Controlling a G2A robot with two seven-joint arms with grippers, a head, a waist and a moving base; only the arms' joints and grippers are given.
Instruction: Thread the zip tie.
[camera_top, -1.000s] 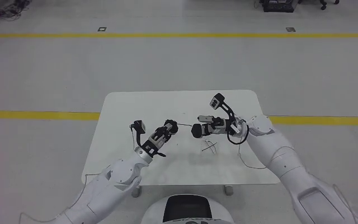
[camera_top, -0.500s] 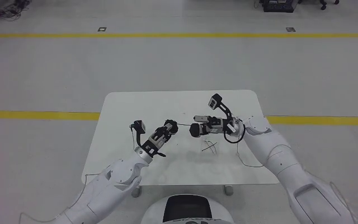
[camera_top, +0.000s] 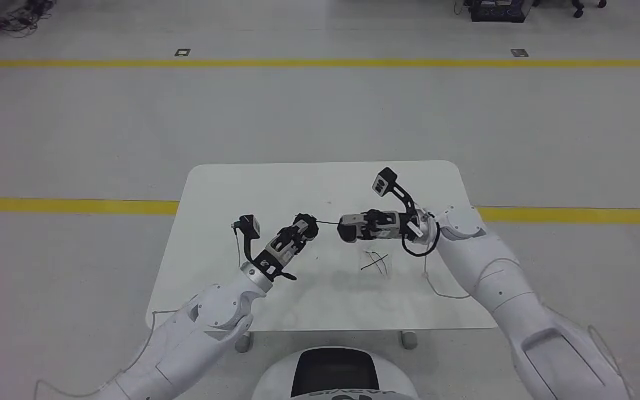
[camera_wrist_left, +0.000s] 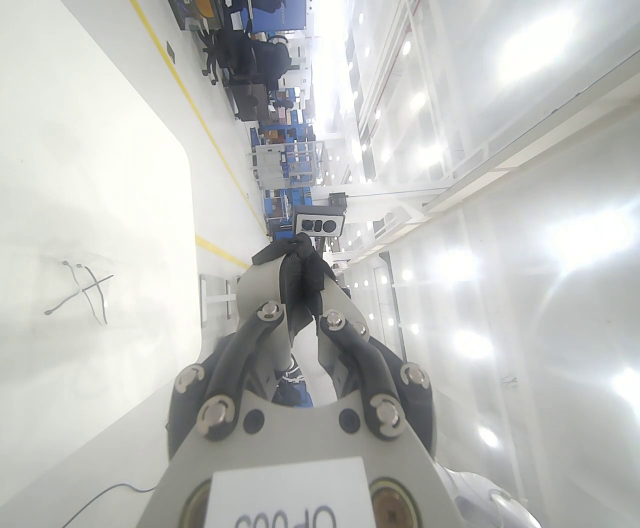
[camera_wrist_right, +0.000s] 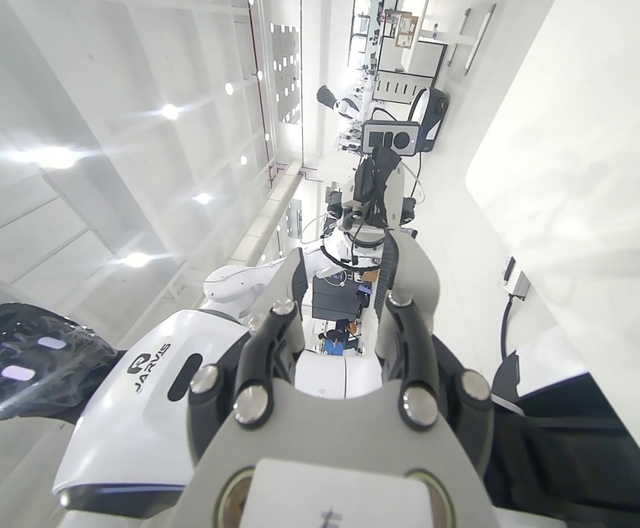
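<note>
My left gripper hovers over the middle of the white table, shut on a thin black zip tie whose free end points toward the other arm. In the left wrist view its fingers are pressed together. My right gripper faces it at the tie's free end, close to touching. In the right wrist view the right gripper is open with a wide gap, and the left gripper sits straight ahead, farther off. I cannot see whether the tie's tip lies between the right fingers.
Several loose black zip ties lie crossed on the table just nearer the robot than the right gripper, also seen as loose ties. A thin pale cable trails over the table's right side.
The right gripper has slid a little to the left, closing on the zip tie's free end. The left arm has held still.
</note>
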